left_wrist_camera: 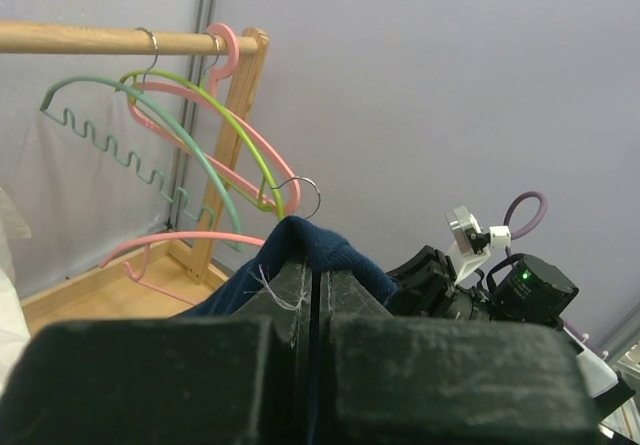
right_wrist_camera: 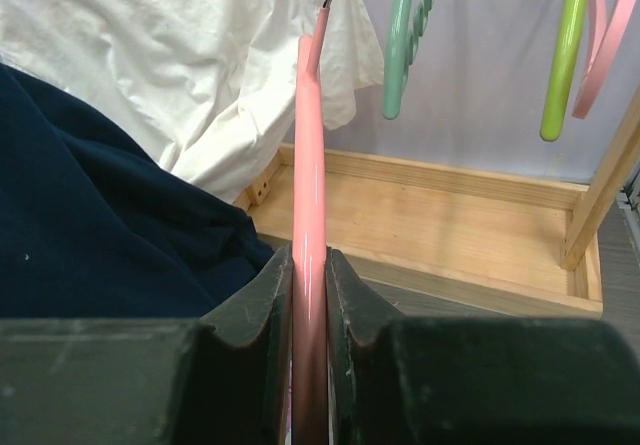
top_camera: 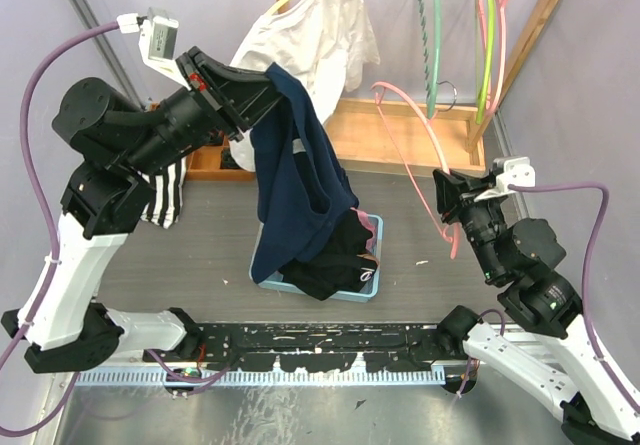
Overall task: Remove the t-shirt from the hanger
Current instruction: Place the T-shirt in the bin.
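Observation:
The navy t-shirt (top_camera: 295, 185) hangs from my left gripper (top_camera: 268, 83), which is shut on a fold at its top (left_wrist_camera: 320, 240). Its lower end drapes onto the clothes in the blue bin (top_camera: 372, 255). The pink hanger (top_camera: 410, 145) stands bare to the right of the shirt, apart from it. My right gripper (top_camera: 448, 193) is shut on the hanger's pink bar (right_wrist_camera: 310, 165), which runs up between the jaws. In the right wrist view the navy cloth (right_wrist_camera: 90, 225) lies left of the bar. The left wrist view shows the hanger (left_wrist_camera: 190, 237) beyond the cloth.
A white shirt (top_camera: 310, 35) hangs on a yellow hanger on the wooden rack (top_camera: 420, 130) at the back. Green and pink hangers (top_camera: 432, 35) hang from the rail at right. Dark clothes (top_camera: 335, 255) fill the bin. A striped cloth (top_camera: 165, 195) hangs by the left arm.

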### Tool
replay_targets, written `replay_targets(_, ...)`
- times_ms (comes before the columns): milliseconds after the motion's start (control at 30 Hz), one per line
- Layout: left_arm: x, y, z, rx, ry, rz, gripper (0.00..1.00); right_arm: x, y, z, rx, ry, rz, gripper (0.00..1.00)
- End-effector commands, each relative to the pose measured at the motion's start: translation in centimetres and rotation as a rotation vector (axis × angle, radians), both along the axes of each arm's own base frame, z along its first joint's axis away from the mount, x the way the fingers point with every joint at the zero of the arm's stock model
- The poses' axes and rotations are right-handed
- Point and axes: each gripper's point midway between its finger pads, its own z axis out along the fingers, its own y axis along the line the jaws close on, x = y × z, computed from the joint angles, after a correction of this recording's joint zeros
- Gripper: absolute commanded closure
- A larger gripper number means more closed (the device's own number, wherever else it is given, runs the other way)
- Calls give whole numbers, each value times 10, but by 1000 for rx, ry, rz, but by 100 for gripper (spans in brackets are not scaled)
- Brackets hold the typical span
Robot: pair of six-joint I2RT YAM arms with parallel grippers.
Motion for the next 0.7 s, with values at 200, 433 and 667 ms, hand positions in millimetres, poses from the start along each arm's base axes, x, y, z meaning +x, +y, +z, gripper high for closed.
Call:
replay_targets(200,3,-2,-19,59,-15,11,100,7,4,26,66,-71,-7,99)
replay_targets(433,24,-9,-41,139,0,68,100,15,10,22,47,-61,-13,99)
replay_targets(667,42,-29,-89,248,76,52,100,22,9,21,25,-61,-45,99)
